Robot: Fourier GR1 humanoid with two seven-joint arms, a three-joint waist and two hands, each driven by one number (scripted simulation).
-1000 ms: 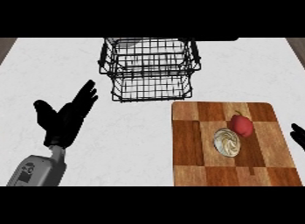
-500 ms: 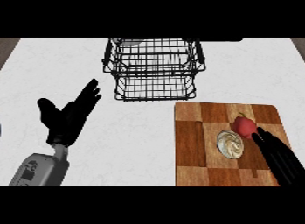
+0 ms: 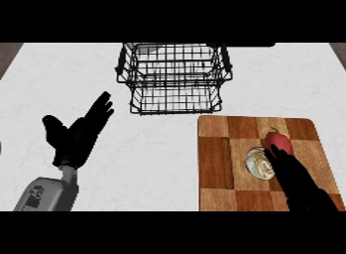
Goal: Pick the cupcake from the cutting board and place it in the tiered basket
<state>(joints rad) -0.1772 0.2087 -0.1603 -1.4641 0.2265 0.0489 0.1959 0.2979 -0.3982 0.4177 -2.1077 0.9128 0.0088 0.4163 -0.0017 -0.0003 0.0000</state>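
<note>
wooden and checkered, the cutting board (image 3: 219,149) lies on the white bench (image 3: 146,163) at the right, just in front of the black wire tiered basket (image 3: 174,82). the cupcake (image 3: 256,162), seen from above as a pale swirl, sits near the board's middle. a round red fruit (image 3: 278,140) is just beside it on the far side; whether the two touch i cannot tell.

the right hand (image 3: 296,181) comes in from the lower right and lies over the cupcake's right edge. its fingers are straight and pressed together, their tips near the red fruit, and it pinches nothing. the left hand (image 3: 77,139) rests spread, fingers up, over the bench at the left, well apart from the board.

the likely trouble is crowding. if the fingers curl from this spot, they could catch the fruit along with the cupcake, or push the cupcake sideways across the board. later, the basket's wire rim and narrow tiers could snag the hand on the way in.
</note>
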